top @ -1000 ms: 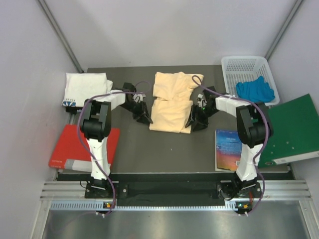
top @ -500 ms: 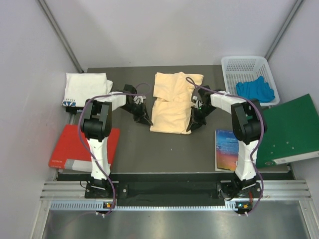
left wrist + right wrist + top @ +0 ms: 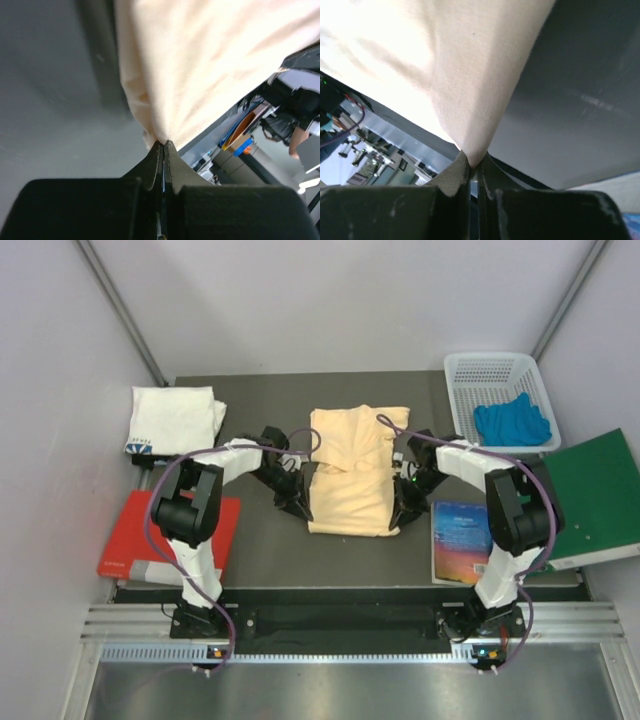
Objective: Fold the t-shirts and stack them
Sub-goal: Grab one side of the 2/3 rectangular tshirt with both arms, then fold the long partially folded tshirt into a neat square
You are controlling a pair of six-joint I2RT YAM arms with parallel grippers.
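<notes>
Red folder is lying at the near-left corner of the counter, partly under the left arm. Blue book is lying near-right, just beside the right arm. A green folder is sticking out past the counter's right edge, tilted. Both arms are reaching forward and inward toward the middle.

Left gripper is clamping its 2 fingers tight on the near-left corner of the peach-yellow t-shirt. The left wrist view is showing them pressed together with a pinch of cloth coming out of the tips. Right gripper is doing the same on the near-right corner, fingers clenched on the cloth edge, as the right wrist view is showing. In both wrist views the cloth beside the fingertips is hanging clear of the counter, with room background showing beneath it.

The peach-yellow t-shirt is sitting mid-counter between the 2 grippers, rumpled. A fold line is crossing it, and its far part is lying flat toward the back.

White t-shirt is lying folded at the far-left corner, well apart from the peach one, with a small dark-blue print showing at its near edge. White plastic basket is sitting at the far-right corner, holding a blue crumpled item.
</notes>
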